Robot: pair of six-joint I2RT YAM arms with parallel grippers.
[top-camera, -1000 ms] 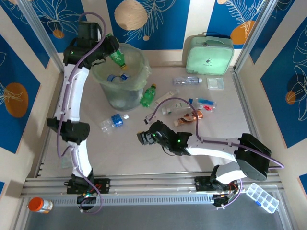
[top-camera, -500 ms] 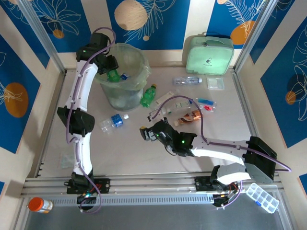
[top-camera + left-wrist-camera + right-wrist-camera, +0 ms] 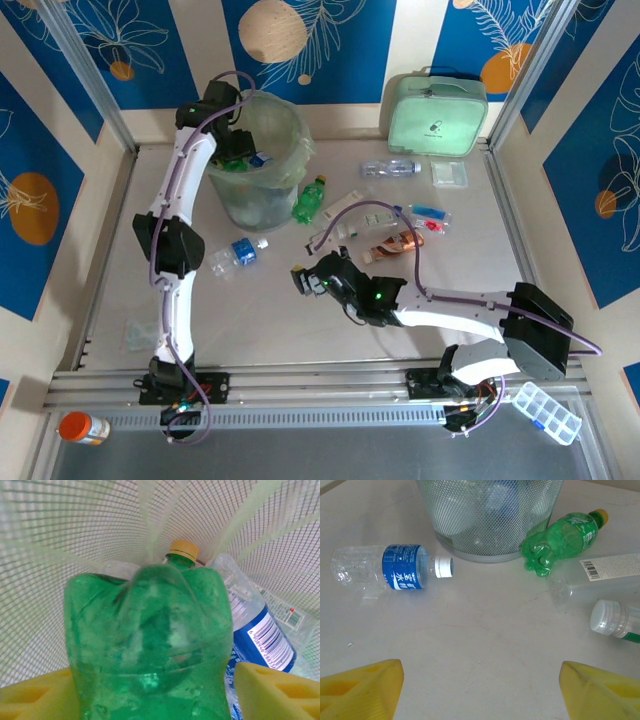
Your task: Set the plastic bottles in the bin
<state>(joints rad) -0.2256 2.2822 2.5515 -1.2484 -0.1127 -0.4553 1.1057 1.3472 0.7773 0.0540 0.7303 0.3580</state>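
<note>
My left gripper reaches down inside the bin, a mesh bucket lined with a pale green bag. A crumpled green bottle with a yellow cap lies between its yellow fingers. The jaws stand open, with a gap at the right pad. Beside it in the bin lies a clear blue-labelled bottle. My right gripper hovers open over bare table. Ahead of it lie a clear blue-labelled bottle and a green bottle against the bin's foot. Another clear bottle lies near the back.
A mint-green zipped case stands at the back right. Plastic bottles litter the middle right, with a white-capped bottle among them. An orange-capped jar and a clear compartment box sit off the table's near edge.
My left arm swung from above the bin's rim down into it with the green bottle, and its jaws spread apart. The right gripper barely shifted.
</note>
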